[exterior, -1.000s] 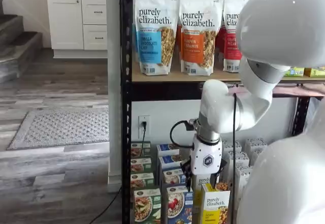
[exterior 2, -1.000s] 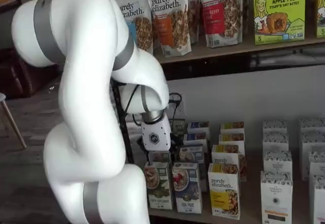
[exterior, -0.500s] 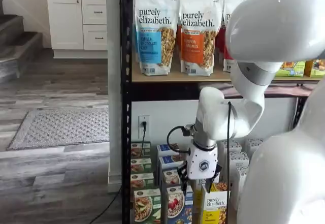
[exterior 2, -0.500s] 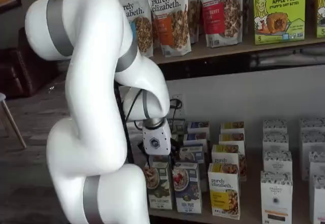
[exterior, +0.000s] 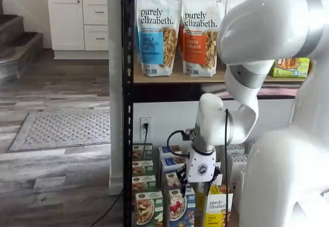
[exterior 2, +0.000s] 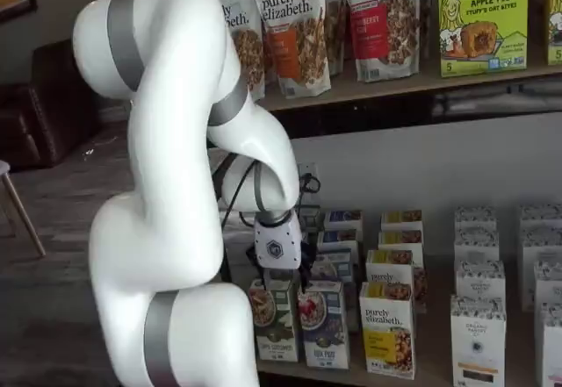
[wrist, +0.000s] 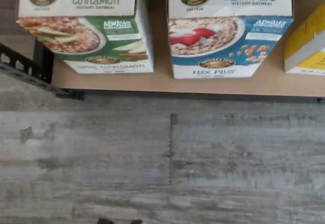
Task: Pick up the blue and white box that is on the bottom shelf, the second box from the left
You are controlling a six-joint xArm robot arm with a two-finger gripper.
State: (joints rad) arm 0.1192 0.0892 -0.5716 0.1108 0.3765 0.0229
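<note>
Gripper [exterior: 198, 186] low over the front row, fingers hard to make out, probably spread wide with nothing held. Blue and white box [wrist: 229, 28] upright at the bottom shelf [wrist: 167, 84] edge, just beside the green box [wrist: 84, 26]. Light, stiff cardboard, likely crushable; best pinched across the narrow sides. Grey plank floor [wrist: 162, 158] below.

Soft, even indoor light. In the wrist view the floor [wrist: 167, 158] looks soft and slightly blurred. In a shelf view glare whitens the arm [exterior: 277, 26]; shadow darkens beneath the upper shelf [exterior: 169, 90].
</note>
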